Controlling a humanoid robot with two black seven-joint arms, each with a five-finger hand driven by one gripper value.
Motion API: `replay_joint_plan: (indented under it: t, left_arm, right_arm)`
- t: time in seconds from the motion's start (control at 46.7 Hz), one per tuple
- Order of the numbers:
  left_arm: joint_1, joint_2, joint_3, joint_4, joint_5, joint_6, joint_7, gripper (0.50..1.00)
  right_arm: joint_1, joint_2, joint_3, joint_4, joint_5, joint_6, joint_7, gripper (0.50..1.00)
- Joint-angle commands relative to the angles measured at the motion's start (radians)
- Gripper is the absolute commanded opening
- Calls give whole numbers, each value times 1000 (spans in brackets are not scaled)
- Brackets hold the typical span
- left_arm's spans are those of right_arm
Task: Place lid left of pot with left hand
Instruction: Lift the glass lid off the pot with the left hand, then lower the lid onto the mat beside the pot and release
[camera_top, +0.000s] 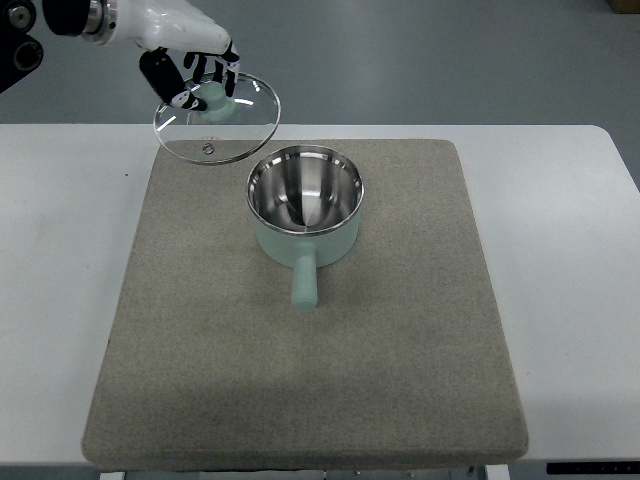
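A pale green pot with a shiny steel inside stands uncovered on the grey mat, its handle pointing toward the near edge. My left hand comes in from the upper left and is shut on the green knob of the glass lid. The lid hangs in the air, tilted, above the mat's far left corner, up and to the left of the pot and apart from it. The right hand is out of view.
The mat lies on a white table, with bare table strips to its left and right. Grey floor shows beyond the table's far edge.
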Motion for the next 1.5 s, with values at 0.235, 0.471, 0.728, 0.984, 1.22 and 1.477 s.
replay_joint_plan:
  t: [0.235, 0.471, 0.728, 0.984, 1.22, 1.477]
  left_arm:
    - [179, 67, -39, 1, 10, 0, 0, 500]
    - [262, 53, -42, 12, 12, 0, 0, 500]
    - [302, 10, -36, 34, 24, 0, 5, 500]
    - [331, 2, -35, 35, 32, 80, 5, 500]
    - [359, 4, -30, 38, 21, 209, 2, 910]
    - [367, 2, -36, 80, -138, 220, 3, 994]
  right_arm:
    - [0, 0, 0, 0, 0, 0, 0, 924]
    - [0, 0, 0, 0, 0, 0, 0, 924]
    - [0, 0, 2, 0, 0, 0, 0, 924]
    - [0, 0, 0, 0, 0, 0, 0, 924]
    - [0, 0, 0, 0, 0, 0, 0, 924]
    - [0, 0, 0, 0, 0, 0, 0, 924]
